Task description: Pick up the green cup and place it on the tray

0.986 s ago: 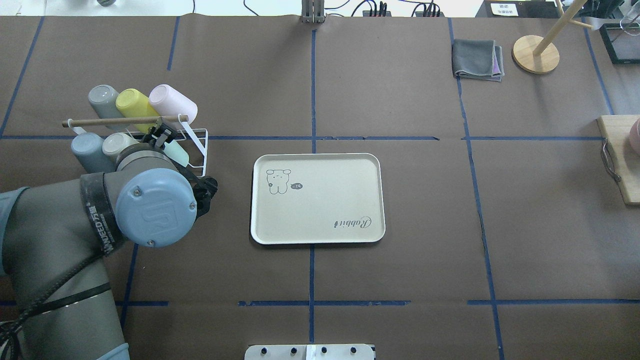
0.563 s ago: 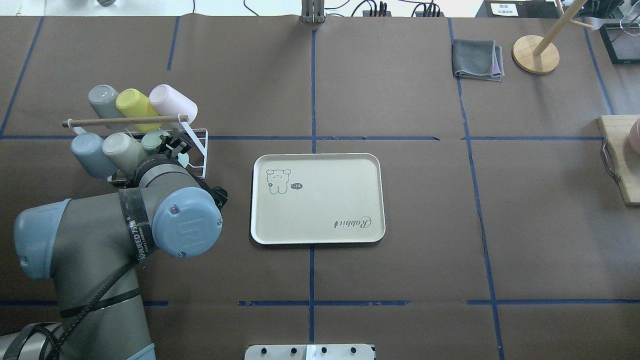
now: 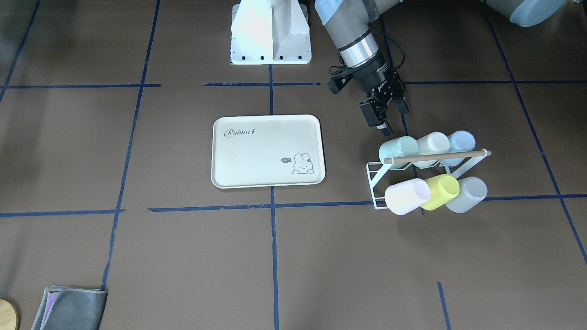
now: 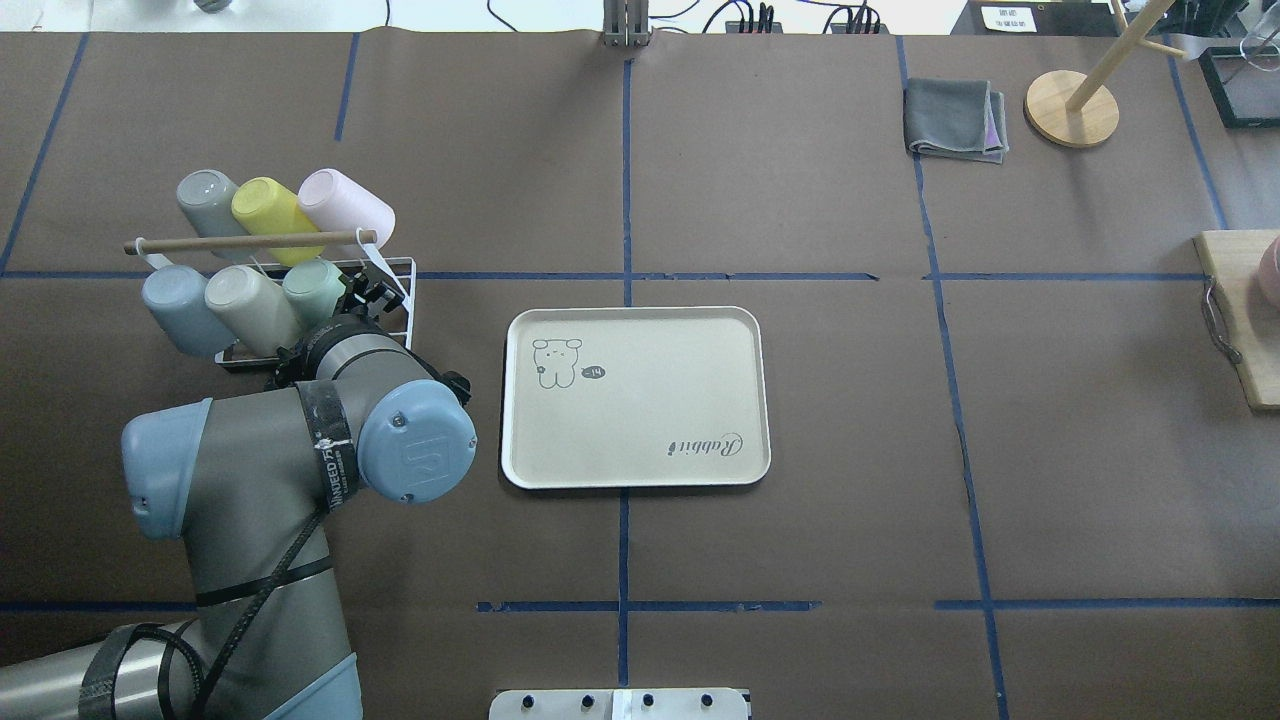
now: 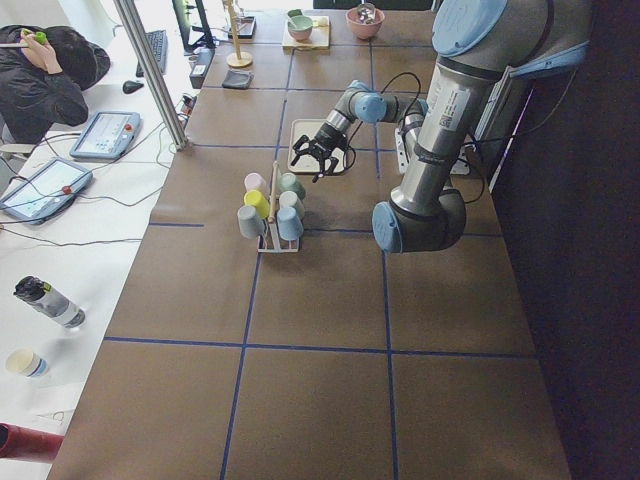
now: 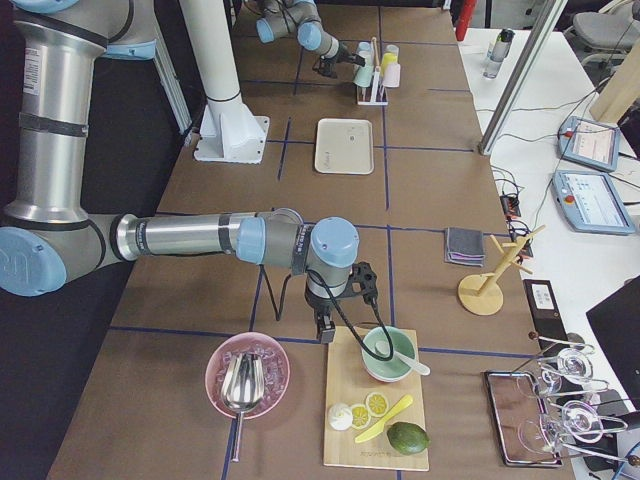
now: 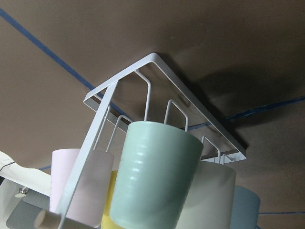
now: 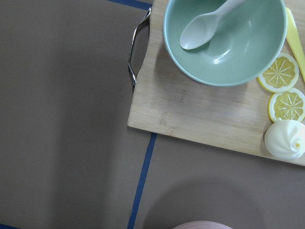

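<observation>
The green cup is pale mint and lies tilted on a white wire rack, at the tray-side end of the row nearer the robot. It also shows in the overhead view and fills the left wrist view, bottom towards the camera. My left gripper hangs just short of the cup, points at it, looks open and holds nothing. The cream tray with the rabbit drawing lies bare at the table's middle, right of the rack. My right gripper is far off by a wooden board; it is open.
The rack also holds a pink cup, a yellow cup, a grey cup, a cream cup and a blue cup, under a wooden rod. A folded grey cloth and a wooden stand lie far right. A green bowl sits on the board.
My left arm's elbow and wrist have swung to the right and back. The gripper has shifted off the mint cup, which now shows whole on the rack.
</observation>
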Controlling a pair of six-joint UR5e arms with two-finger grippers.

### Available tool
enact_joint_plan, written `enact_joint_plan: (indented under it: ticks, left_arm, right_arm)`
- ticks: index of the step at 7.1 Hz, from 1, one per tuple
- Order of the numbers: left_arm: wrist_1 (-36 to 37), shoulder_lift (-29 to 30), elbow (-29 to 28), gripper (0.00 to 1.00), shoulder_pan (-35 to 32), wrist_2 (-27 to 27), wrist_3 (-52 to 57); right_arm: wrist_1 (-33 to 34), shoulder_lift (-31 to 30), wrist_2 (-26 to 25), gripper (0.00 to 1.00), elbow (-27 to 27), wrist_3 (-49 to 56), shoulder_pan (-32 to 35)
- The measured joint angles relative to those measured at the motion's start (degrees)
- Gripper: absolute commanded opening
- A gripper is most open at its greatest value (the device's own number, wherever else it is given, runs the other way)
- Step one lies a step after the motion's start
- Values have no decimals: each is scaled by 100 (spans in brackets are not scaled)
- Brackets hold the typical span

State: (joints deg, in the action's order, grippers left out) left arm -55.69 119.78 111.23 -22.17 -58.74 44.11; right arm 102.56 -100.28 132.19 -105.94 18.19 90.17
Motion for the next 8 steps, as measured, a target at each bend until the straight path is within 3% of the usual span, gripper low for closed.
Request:
enact_joint_plan:
  ticks: [3,8]
  left_arm:
    - [-740,0,-653,100,-42,158,6]
    - [-979,-21,-965,100,-110,186,-12]
  right_arm:
    - [-5,-3,0,100,6,1,-1]
    - [1,-6,0,100,5,1,0]
